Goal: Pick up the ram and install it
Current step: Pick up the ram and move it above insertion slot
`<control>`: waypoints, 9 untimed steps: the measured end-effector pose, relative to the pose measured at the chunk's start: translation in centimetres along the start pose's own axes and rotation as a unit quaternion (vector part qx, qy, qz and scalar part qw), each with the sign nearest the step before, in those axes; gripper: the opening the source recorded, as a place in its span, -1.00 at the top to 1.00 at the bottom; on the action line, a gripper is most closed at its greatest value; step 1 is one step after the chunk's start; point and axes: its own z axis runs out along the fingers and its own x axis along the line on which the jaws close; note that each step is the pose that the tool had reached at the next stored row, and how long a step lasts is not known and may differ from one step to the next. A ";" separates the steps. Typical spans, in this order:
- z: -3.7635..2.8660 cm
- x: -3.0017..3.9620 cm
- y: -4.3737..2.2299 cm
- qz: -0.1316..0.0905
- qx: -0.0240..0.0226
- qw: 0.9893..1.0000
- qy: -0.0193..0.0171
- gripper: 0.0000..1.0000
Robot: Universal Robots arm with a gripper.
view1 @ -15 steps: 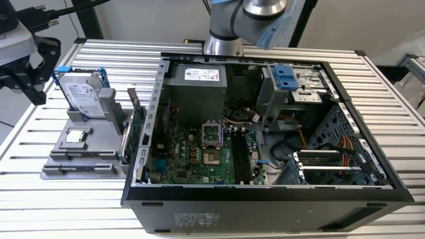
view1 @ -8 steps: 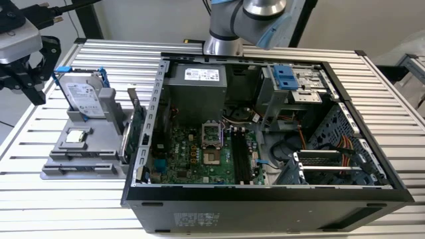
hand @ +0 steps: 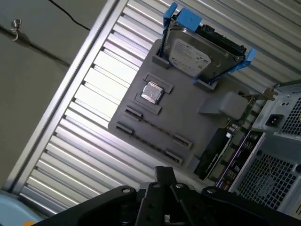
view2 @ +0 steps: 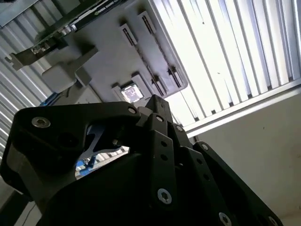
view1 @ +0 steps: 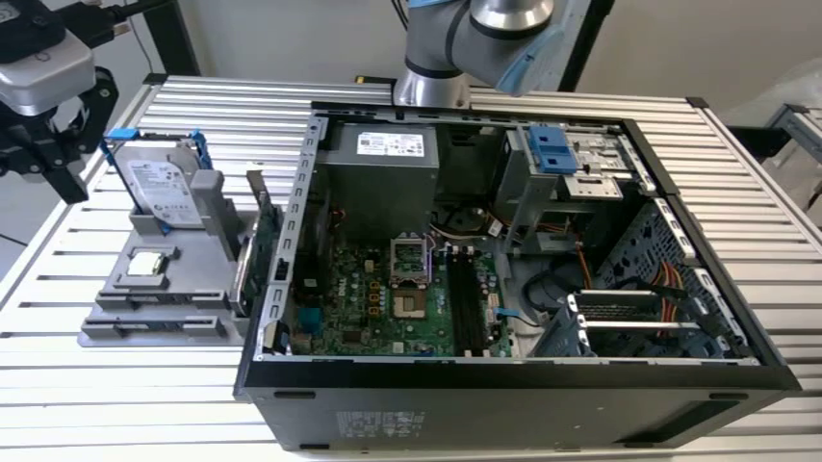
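— What is the pincer [hand: 164, 176] doing?

— It is hanging over the grey tray [hand: 188, 117]. In both wrist views its tips are looking drawn together, with nothing showing between them.

— And the ram?

— It is on the tray. The tray's narrow slots [hand: 153, 141], nearest the pincer, are each holding a thin stick on edge. The long dark strips [view1: 460, 298] on the green board [view1: 353, 313], far from the pincer inside the case [view1: 514, 380], could be a seated stick or plain sockets.

— Why is everything lying that way?

— I am guessing each moulded pocket is keeping one part steady and easy to grasp. The silver drive [hand: 190, 54] is leaning in its blue frame [hand: 183, 16] beyond the slots. The square chip [hand: 151, 92] is lying flat between them. The case is lying open side up, probably so the board is facing the arm. Matte plastic is sitting on ribbed, shiny slats [hand: 89, 117].
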 end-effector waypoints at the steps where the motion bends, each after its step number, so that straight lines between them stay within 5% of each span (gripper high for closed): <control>1: 0.00 0.00 0.00 -0.007 0.000 1.000 0.000 1.00; 9: 0.00 0.00 0.00 -0.058 -0.001 0.998 0.002 1.00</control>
